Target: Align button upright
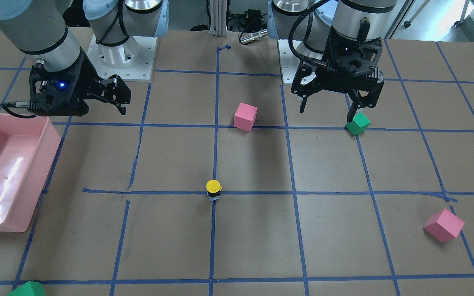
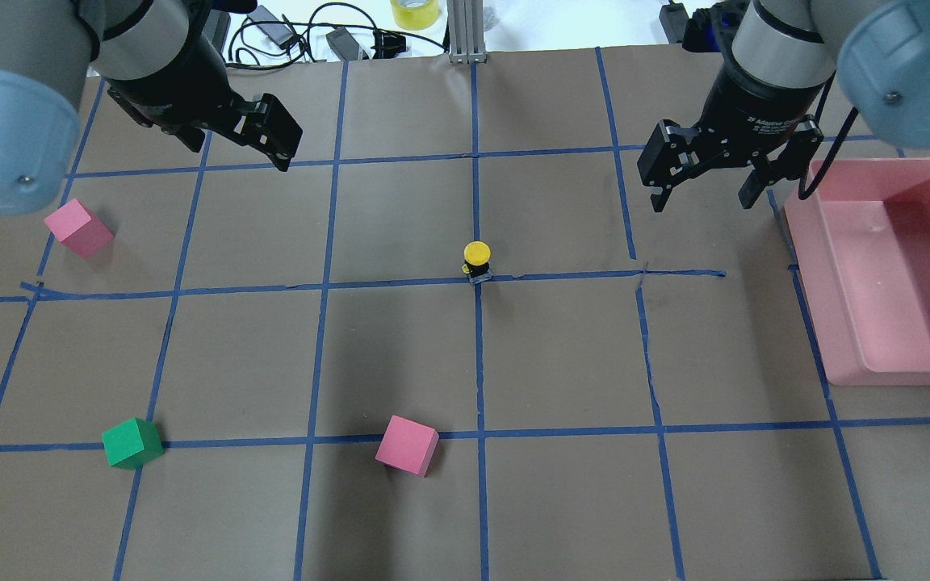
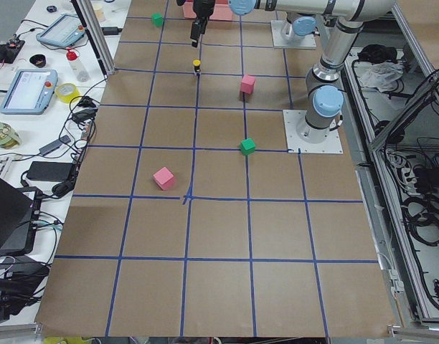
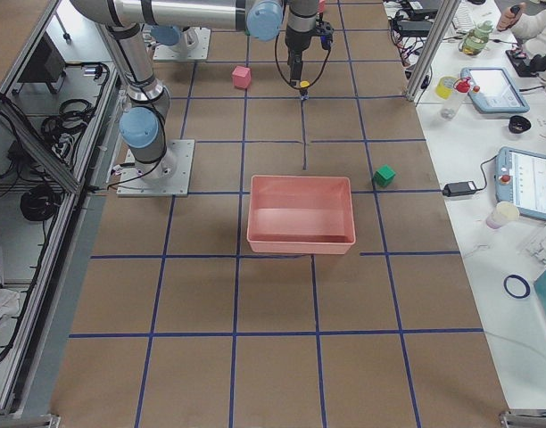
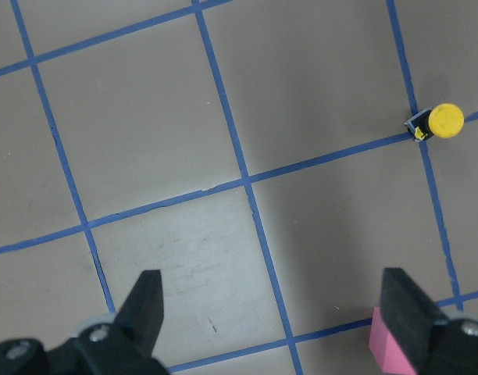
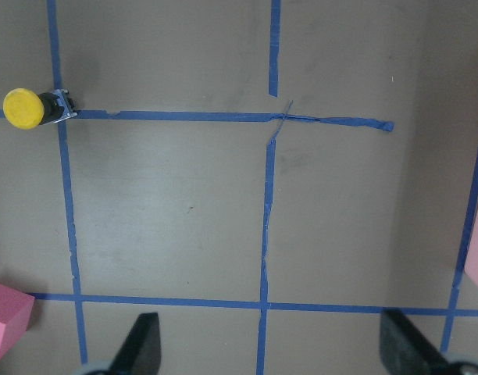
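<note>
The button has a round yellow cap, a black collar and a black-and-silver base. It stands upright, cap on top, on a blue tape crossing near the table's middle. It also shows in the left wrist view and the right wrist view. My left gripper is open and empty, above the table well to the button's left. My right gripper is open and empty, above the table to the button's right. Neither gripper touches anything.
A pink bin stands at the right edge, next to my right gripper. Two pink cubes and a green cube lie on the left and near side. Another green cube sits at the far edge.
</note>
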`<move>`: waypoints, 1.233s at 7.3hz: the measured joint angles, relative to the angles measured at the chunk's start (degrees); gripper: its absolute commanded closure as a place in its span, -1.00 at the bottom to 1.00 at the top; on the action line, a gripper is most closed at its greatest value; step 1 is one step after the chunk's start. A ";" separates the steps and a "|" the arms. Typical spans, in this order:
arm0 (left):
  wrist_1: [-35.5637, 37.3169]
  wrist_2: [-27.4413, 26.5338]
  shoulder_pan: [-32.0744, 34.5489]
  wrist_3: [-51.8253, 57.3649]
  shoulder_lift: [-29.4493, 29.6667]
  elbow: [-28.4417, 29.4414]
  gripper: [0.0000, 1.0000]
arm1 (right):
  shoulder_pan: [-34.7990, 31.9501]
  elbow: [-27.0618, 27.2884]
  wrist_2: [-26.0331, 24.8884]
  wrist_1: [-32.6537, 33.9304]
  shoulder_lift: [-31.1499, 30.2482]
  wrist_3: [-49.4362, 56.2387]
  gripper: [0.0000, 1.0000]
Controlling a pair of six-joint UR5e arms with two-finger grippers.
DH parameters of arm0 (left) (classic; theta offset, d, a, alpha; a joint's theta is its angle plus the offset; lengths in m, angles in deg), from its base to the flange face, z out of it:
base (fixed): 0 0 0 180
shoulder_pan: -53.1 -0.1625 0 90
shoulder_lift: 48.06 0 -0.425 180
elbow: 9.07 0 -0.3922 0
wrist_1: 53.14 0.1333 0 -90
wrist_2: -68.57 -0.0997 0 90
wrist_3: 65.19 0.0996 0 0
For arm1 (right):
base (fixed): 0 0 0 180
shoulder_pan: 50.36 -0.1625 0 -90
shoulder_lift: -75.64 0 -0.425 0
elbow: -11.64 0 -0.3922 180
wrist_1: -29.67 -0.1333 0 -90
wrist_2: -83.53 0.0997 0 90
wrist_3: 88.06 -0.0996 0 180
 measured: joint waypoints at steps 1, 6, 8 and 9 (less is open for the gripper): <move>2.03 0.19 0.00 -0.06 -0.95 -2.01 -1.00 | 0.02 -0.02 -0.67 0.01 -0.01 -0.01 -1.00; -4.97 0.22 -0.05 -13.86 -3.25 -2.09 -1.00 | -0.19 -0.78 -0.98 0.41 -0.18 0.09 -1.00; -9.19 0.40 -0.07 -15.07 -3.51 -0.96 -1.00 | -0.17 -0.74 -1.13 0.38 -0.23 0.11 -1.00; -9.73 0.50 -0.08 -15.20 -3.53 -0.85 -1.00 | -0.15 -0.72 -1.18 0.36 -0.29 0.14 -1.00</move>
